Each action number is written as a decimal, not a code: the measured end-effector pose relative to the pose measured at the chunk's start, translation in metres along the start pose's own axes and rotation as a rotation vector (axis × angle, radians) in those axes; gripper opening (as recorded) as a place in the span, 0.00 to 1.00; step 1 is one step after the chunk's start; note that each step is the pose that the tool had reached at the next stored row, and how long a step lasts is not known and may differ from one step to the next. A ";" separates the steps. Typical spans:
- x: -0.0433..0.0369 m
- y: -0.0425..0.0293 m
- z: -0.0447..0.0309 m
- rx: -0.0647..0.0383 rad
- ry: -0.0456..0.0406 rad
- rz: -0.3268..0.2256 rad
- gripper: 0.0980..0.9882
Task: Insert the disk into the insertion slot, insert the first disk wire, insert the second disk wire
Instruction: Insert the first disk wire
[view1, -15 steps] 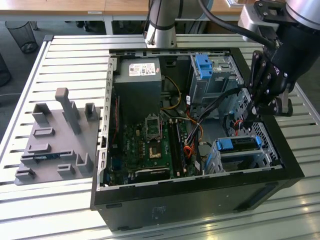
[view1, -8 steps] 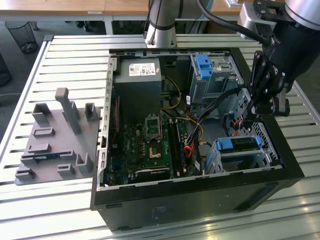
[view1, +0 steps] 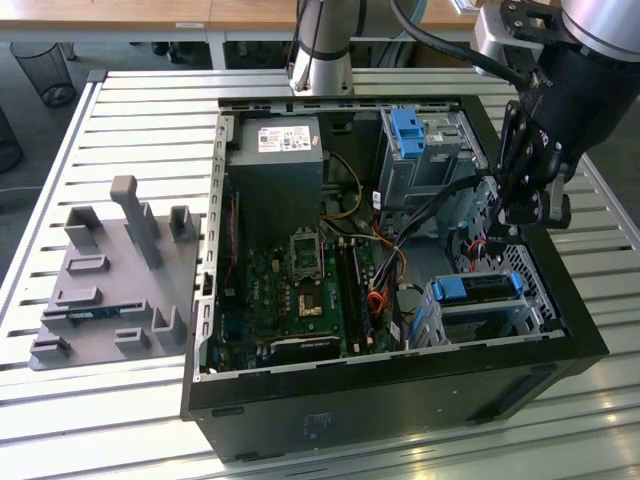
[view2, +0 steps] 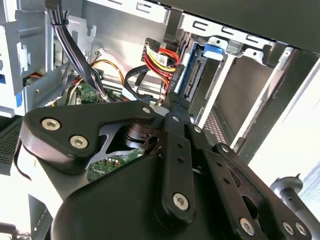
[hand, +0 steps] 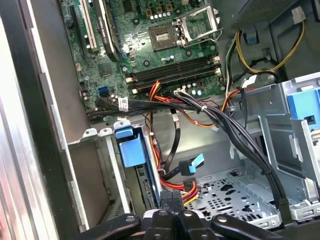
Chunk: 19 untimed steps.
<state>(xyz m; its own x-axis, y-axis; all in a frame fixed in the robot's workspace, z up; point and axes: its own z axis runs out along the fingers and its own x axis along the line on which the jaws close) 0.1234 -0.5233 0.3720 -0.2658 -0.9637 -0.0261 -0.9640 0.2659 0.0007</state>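
Note:
The disk (view1: 478, 288), in its bright blue carrier, sits inside the insertion slot (view1: 500, 322), the low silver cage at the near right corner of the open computer case. My gripper (view1: 503, 222) hangs just behind that cage. In the second wrist view the gripper (view2: 176, 107) is shut on a black disk wire connector (view2: 175, 82) with red and yellow leads (view2: 159, 56), right against the disk's rear edge (view2: 192, 80). In the first wrist view the gripper (hand: 172, 199) shows beside the disk's blue carrier (hand: 131, 150). A second disk wire with a blue plug (hand: 193, 164) lies loose nearby.
A taller grey bay with a blue tab (view1: 410, 130) stands at the back right. A thick black cable bundle (hand: 235, 135) crosses above the perforated case floor (hand: 235, 195). The motherboard (view1: 300, 290) and power supply (view1: 280, 170) fill the case's left half. A grey fixture plate (view1: 110, 285) lies on the table.

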 end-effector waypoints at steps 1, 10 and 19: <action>-0.0015 0.0001 0.0012 0.000 0.0002 0.000 0.01; -0.0071 -0.0006 0.0071 0.001 0.0007 0.047 0.01; -0.0131 0.0003 0.0093 0.002 0.0018 0.059 0.01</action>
<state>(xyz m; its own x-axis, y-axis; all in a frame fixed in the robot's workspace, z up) 0.1266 -0.5104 0.3630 -0.3223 -0.9463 -0.0243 -0.9466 0.3223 0.0002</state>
